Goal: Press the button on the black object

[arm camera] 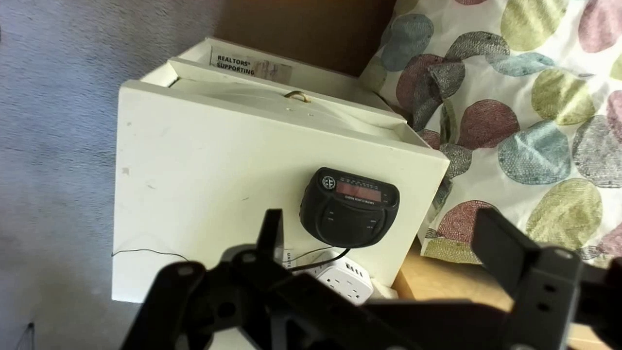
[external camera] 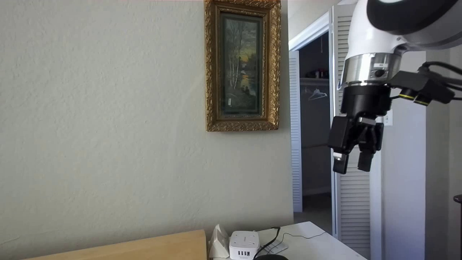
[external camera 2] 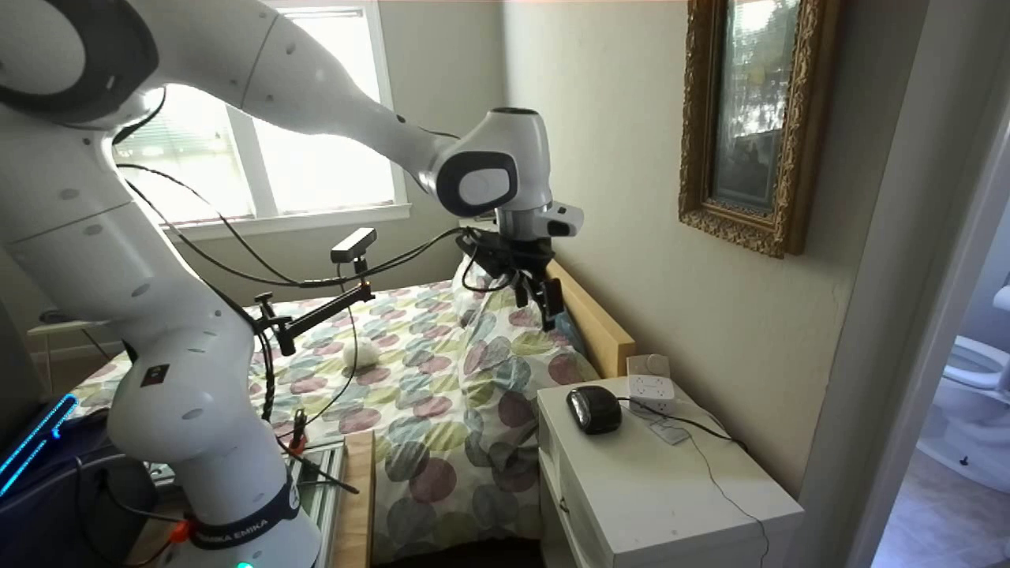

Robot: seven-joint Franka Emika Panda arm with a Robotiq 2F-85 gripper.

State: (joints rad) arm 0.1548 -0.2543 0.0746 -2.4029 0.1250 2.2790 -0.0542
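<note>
One clock radio [arm camera: 350, 209], one counter [arm camera: 204, 180], one brass drawer pull [arm camera: 297, 94] and one outlet extender [external camera: 244, 242] are showing, and the extender is bearing four USB ports [external camera: 245, 253]. Two fingers [arm camera: 500, 245] and one robot arm [external camera 2: 316, 91] are appearing too. In both exterior views one gilt-framed picture [external camera: 242, 65] and one wooden headboard [external camera: 155, 249] are showing; in an exterior view, one bed [external camera 2: 430, 422] and one toilet [external camera 2: 970, 414] are standing.

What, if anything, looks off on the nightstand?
A thin wire trails across the white nightstand to its edge, untidy and a possible snag. Small marks on its top look like wear.
</note>
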